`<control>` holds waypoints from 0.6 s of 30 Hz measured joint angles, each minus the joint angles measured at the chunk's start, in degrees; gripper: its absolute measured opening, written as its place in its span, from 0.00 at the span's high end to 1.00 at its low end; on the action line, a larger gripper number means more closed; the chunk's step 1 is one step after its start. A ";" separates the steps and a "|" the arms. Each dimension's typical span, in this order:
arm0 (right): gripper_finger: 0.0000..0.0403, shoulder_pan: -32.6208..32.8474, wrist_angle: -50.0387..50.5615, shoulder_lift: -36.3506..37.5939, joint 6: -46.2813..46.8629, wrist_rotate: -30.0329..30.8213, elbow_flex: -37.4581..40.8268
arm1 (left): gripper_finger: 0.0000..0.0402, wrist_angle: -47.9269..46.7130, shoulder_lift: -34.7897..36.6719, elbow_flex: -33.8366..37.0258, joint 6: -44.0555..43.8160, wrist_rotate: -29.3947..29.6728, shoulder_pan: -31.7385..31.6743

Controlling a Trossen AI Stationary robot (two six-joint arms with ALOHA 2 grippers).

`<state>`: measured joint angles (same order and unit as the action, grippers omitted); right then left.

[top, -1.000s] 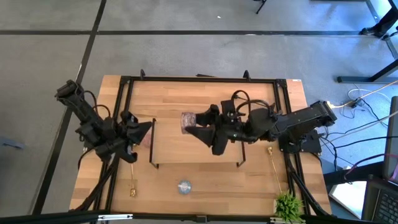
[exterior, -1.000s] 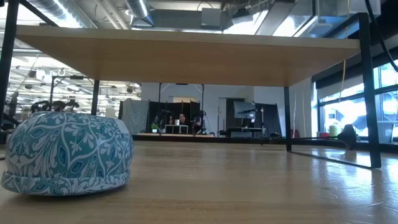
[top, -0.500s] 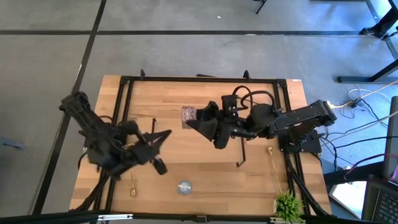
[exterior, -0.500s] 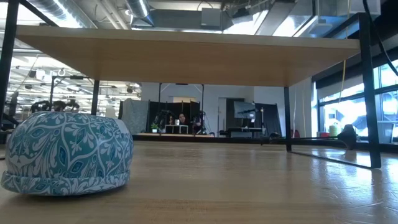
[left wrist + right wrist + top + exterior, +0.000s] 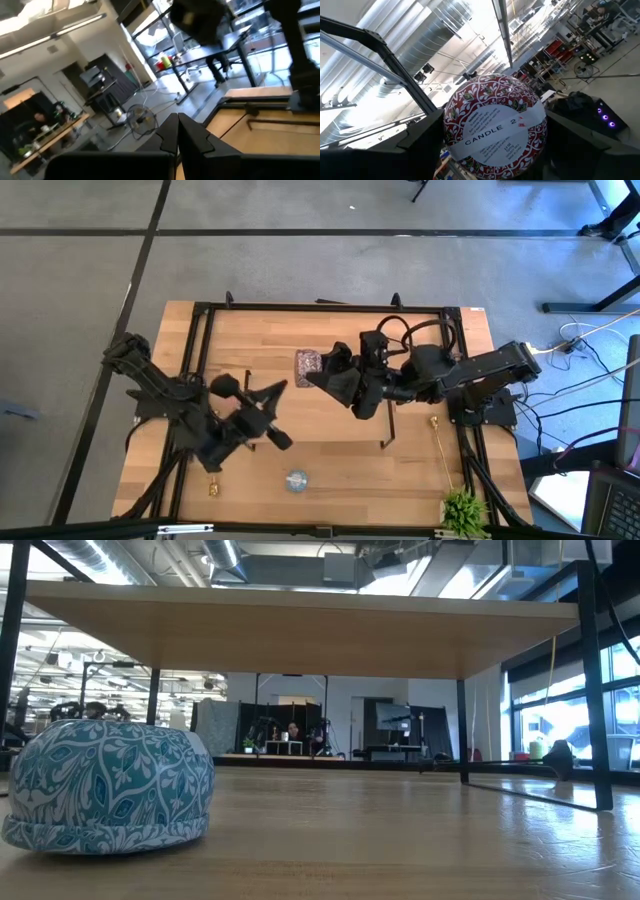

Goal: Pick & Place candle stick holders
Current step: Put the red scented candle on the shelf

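Observation:
My right gripper [image 5: 314, 370] holds a squat round candle holder [image 5: 495, 125], red and white patterned, with a label on its flat face. It shows pinkish [image 5: 307, 363] in the high view, above the wooden board [image 5: 320, 430]. My left gripper [image 5: 281, 388] is shut with nothing in it. It is level over the board's left part; its tips [image 5: 177, 135] are together. A pale blue round [image 5: 296, 479] rests on the table near the front edge, close to the low camera [image 5: 105, 785]. Two slim gold stems [image 5: 213, 478] [image 5: 440, 445] are at front left and right. My right gripper pinches the round holder by its curved side wall [image 5: 451, 131], one finger [image 5: 420, 145] on each side. The fingers come from the table's right, slanting upward. The holder is lifted clear of the board, and its labelled flat face is turned toward the wrist camera.
The wooden board on black end rails [image 5: 247, 415] spans the table's middle; the low view shows its underside [image 5: 300, 630]. A small green plant [image 5: 463, 510] stands at the front right corner. A black frame [image 5: 320, 307] runs round the table's edges.
My left gripper has swung from the board's left rail toward the table's right, rolling about its own axis, and has stayed shut. My right gripper has tipped up a little with the round holder, which has stayed clear of the board.

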<state>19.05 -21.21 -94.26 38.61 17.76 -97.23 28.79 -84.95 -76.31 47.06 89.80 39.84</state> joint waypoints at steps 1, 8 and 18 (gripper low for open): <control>0.25 0.02 -0.02 0.00 0.00 0.00 0.00 | 1.00 -0.16 0.88 0.00 0.03 0.15 0.00; 0.25 0.01 -0.16 0.00 -0.57 -0.48 0.00 | 0.99 -0.56 6.42 -0.25 -0.79 -0.27 1.16; 0.25 -0.19 -0.78 0.00 -1.56 -1.39 0.00 | 0.96 -7.97 8.10 -9.52 -3.88 -3.40 10.37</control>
<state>18.86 -22.00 -94.26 37.05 16.37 -97.23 20.82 -76.86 -85.83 43.17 86.40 50.21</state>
